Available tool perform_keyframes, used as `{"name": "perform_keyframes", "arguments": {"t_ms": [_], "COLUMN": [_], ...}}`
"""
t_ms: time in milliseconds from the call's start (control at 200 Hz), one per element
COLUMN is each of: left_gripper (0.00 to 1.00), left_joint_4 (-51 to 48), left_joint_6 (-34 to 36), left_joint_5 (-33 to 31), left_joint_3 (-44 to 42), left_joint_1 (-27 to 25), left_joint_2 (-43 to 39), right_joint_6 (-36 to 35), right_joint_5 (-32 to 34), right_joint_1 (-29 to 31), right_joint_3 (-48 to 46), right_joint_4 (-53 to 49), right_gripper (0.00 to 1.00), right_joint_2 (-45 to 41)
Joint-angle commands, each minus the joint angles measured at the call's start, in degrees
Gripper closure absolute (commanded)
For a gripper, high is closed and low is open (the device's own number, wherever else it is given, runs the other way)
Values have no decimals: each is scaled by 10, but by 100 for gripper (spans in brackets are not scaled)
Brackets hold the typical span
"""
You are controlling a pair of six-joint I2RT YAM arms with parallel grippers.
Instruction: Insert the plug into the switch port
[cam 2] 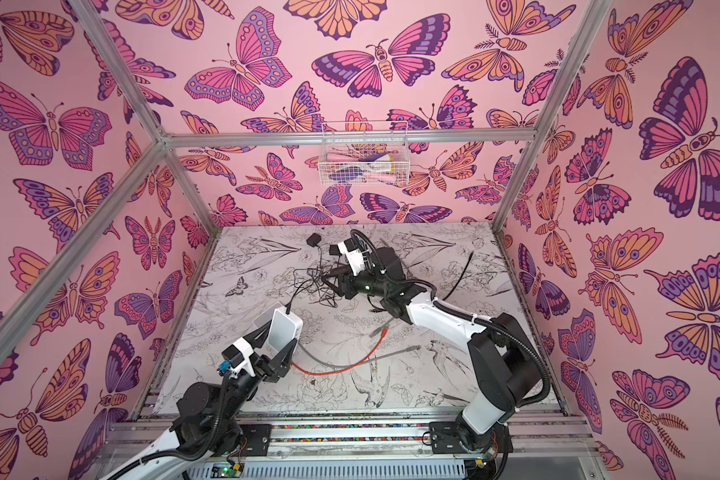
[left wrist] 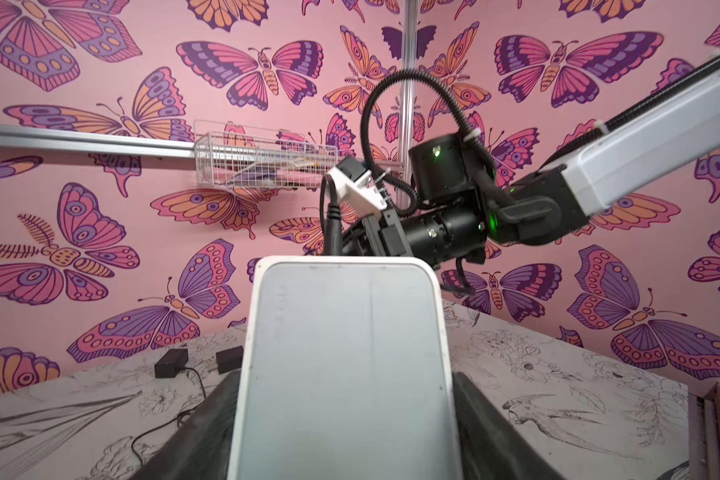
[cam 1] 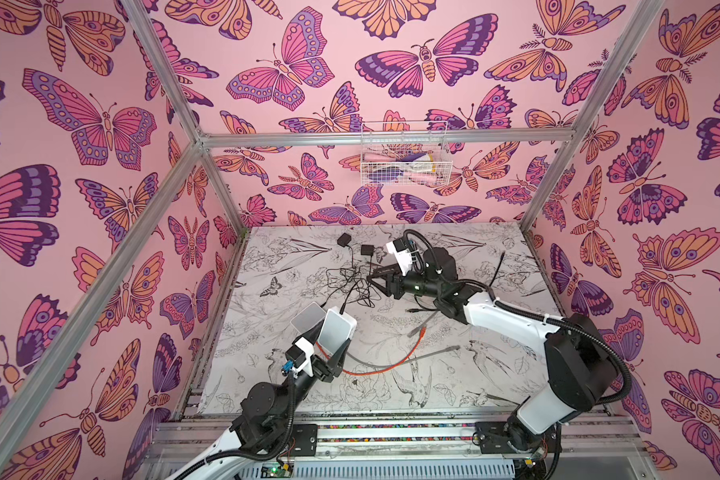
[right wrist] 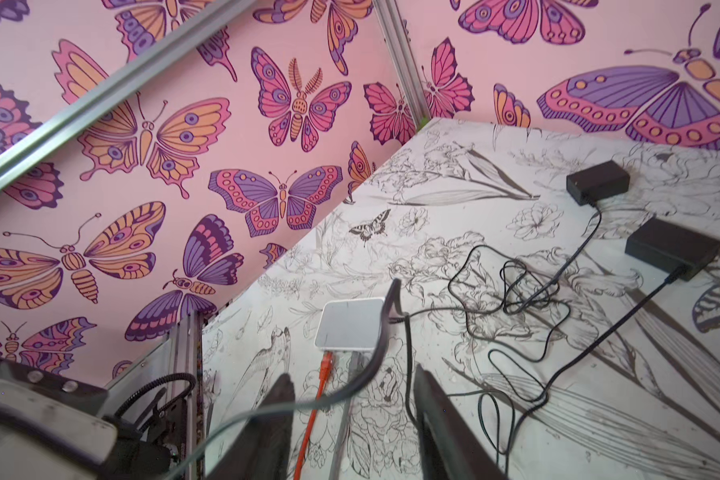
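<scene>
Left fingers (left wrist: 200, 428) around white switch (left wrist: 346, 365)

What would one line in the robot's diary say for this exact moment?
left arm: jaws shut on white box, raised | right arm: jaws apart near black cords | orange cable: lying on table

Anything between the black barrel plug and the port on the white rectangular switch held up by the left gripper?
Nothing visible. The black barrel plug meets the white rectangular switch at the edge facing away from the left gripper, no gap showing. Whether it is fully seated cannot be told.
</scene>
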Motion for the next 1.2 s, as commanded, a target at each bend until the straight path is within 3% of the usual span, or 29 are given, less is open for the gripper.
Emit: {"name": "perform_keyframes", "arguments": {"t_ms": [0,306,531,676,797,957,1192], "left_gripper": [100,100,100,100,100,100,100], "left_joint_4": [-13,8,24,22,-4,11,-18], "left_joint_6": [-23,-36,-50,-77,-91,-87,-103], "left_joint_5": [-21,-39,-30,12,39,61,85], "left_joint_3": [-15,-13,3,36,106,218,339], "left_joint_1": [4,4,32,90,133,139,139], "left_joint_2": [15,113,193,280,422,601,768], "right_joint_6": [22,96,59,5,-19,-46,-69], "right_joint_5": [-23,-93,-92,-35,18,95,195], "right_joint_1": [-14,-52,-52,-52,-53,-53,-62], "right_joint_3": [43,116,25,-54,-105,-123,-160], "right_joint_4": [23,46,12,-52,-92,-176,-275], "right_gripper": [52,52,45,44,43,42,41], "right_joint_2": [-1,53,7,-71,-125,-167,-240]}}
